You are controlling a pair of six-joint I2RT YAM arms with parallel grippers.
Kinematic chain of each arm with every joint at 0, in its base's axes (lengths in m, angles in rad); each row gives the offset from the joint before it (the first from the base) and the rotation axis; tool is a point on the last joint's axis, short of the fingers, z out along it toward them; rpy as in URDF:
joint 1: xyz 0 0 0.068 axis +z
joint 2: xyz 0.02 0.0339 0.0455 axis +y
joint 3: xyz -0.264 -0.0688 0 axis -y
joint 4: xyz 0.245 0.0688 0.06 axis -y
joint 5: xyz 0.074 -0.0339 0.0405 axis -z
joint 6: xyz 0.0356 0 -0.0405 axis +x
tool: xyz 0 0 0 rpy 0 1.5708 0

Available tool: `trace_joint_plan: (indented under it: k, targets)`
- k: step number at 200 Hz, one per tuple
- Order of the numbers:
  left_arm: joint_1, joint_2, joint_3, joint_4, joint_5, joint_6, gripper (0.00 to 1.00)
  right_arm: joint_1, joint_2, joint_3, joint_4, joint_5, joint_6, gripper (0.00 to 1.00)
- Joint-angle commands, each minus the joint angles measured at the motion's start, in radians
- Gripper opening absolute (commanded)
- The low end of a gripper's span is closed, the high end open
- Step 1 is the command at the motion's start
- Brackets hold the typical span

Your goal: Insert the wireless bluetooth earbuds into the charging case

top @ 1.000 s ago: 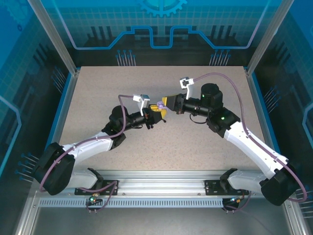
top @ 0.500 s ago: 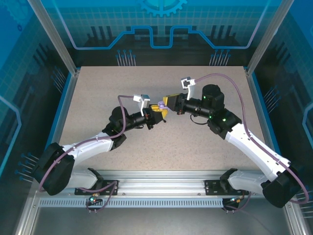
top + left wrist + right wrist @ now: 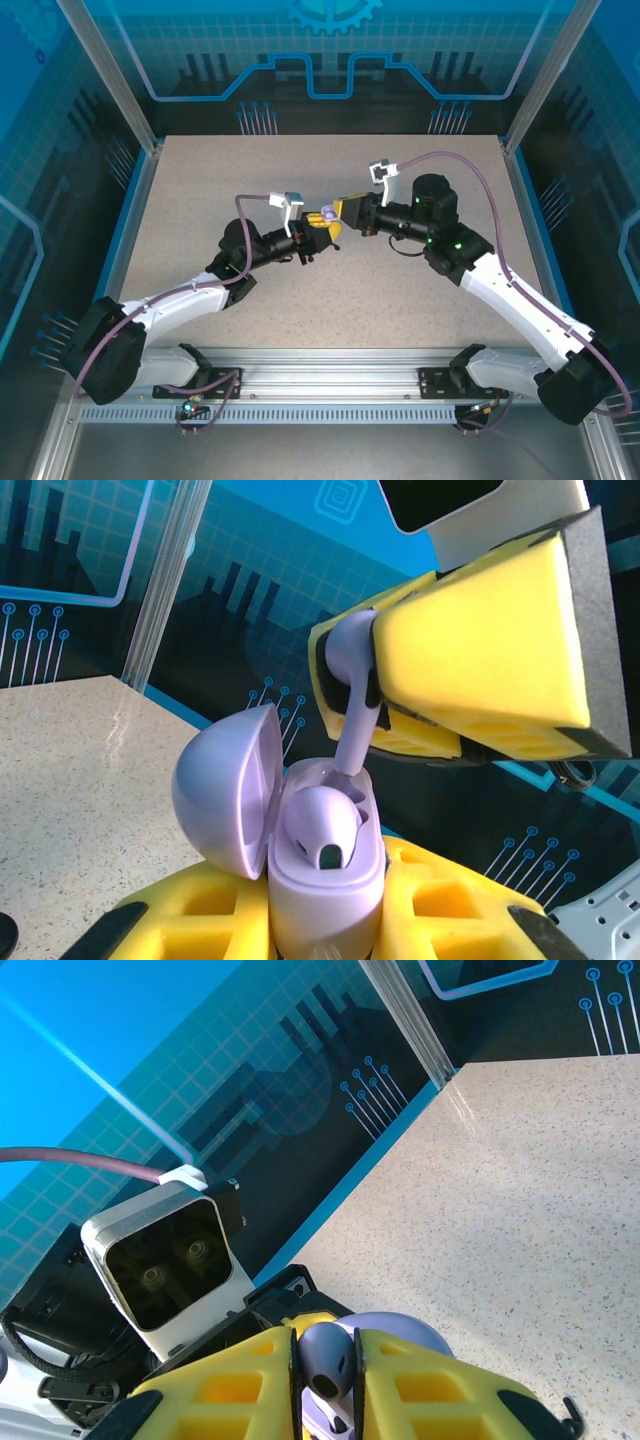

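- Table [image 3: 200, 200]: both arms are mounted at its near edge, and their claws meet above its middle.
- Left claw [image 3: 322, 233]: on the left of the meeting point, with the charging case [image 3: 325, 885] clamped between its fingers.
- Lid [image 3: 225, 790]: hinged open and standing at the case's left side in the left wrist view.
- First earbud [image 3: 322, 825]: seated inside the case, in the nearer well.
- Right claw [image 3: 347, 209]: to the right of the left claw and just behind it, above the case.
- Second earbud [image 3: 350, 695]: pinched between the right claw's fingers with its stem down, the tip reaching into the case just behind the first earbud.
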Motion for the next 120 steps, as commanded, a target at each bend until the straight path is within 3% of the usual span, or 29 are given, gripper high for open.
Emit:
trace_joint_plan:
  k: [1,120]
  targets:
    - [-0.009,-0.032,0.035,0.042,-0.025,-0.004,0.08,0.020,-0.002,0.002,-0.003,-0.009,-0.023,0.20]
    - [-0.010,-0.049,0.038,0.036,-0.039,0.004,0.08,0.037,0.022,0.030,-0.056,0.017,-0.056,0.20]
